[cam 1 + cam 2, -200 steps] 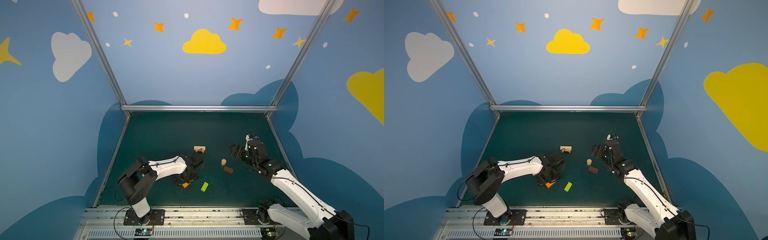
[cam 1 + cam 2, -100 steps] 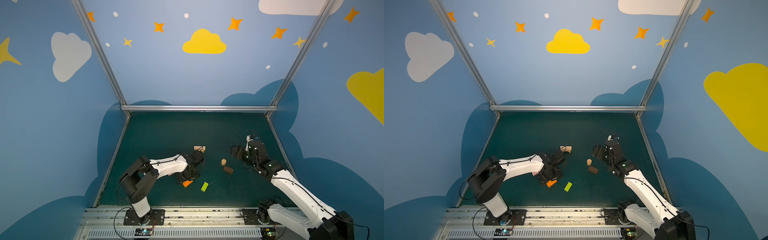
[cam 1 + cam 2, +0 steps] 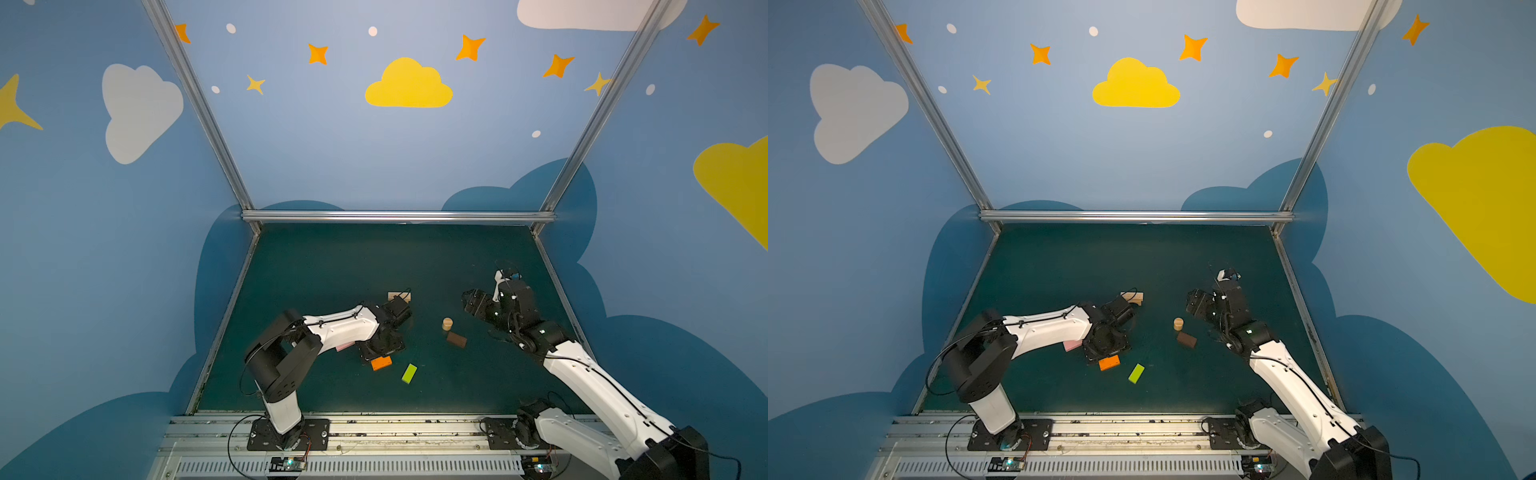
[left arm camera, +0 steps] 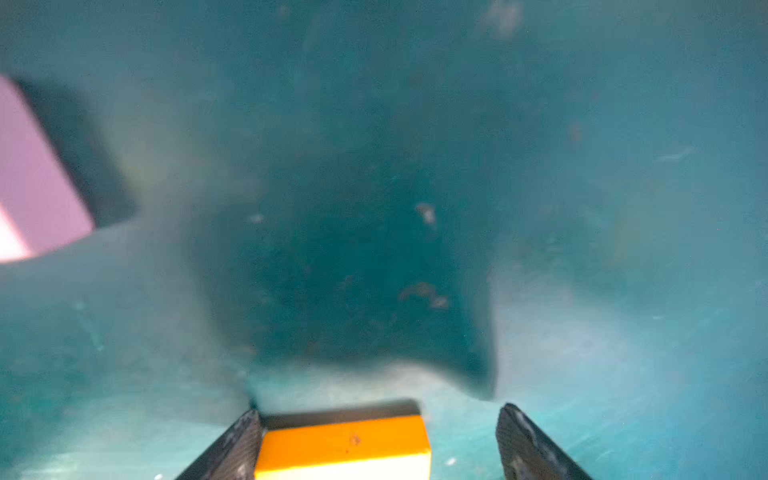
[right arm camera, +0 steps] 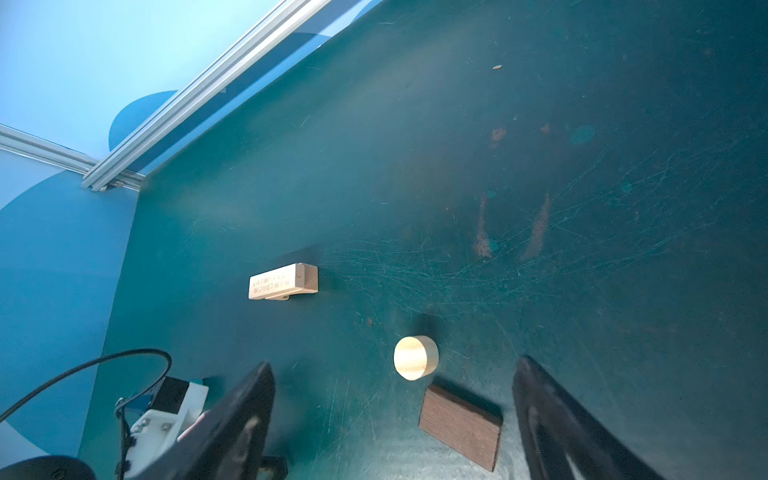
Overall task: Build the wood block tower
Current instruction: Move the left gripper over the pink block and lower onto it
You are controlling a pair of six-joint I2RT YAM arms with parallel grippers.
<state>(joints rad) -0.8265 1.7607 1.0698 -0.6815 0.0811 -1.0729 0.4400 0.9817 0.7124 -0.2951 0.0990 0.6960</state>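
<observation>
Two spread claws: left claw (image 4: 376,415) brackets the orange brick (image 4: 340,444), pink brick (image 4: 37,174) near; right claw (image 5: 395,365) hangs near tan cylinder (image 5: 415,357) just beside dark brown brick (image 5: 459,432).

Left arm (image 3: 340,328) is stretching out low, left gripper (image 4: 379,415) pointing down, jaws standing wide; right arm (image 3: 582,374) is hovering raised, right gripper (image 3: 469,302) spread wide too.

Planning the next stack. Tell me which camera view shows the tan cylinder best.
The right wrist view: the tan cylinder is large, sharp and unobstructed there. In both top views it is only a small tan spot. The left wrist view does not show it.
</observation>
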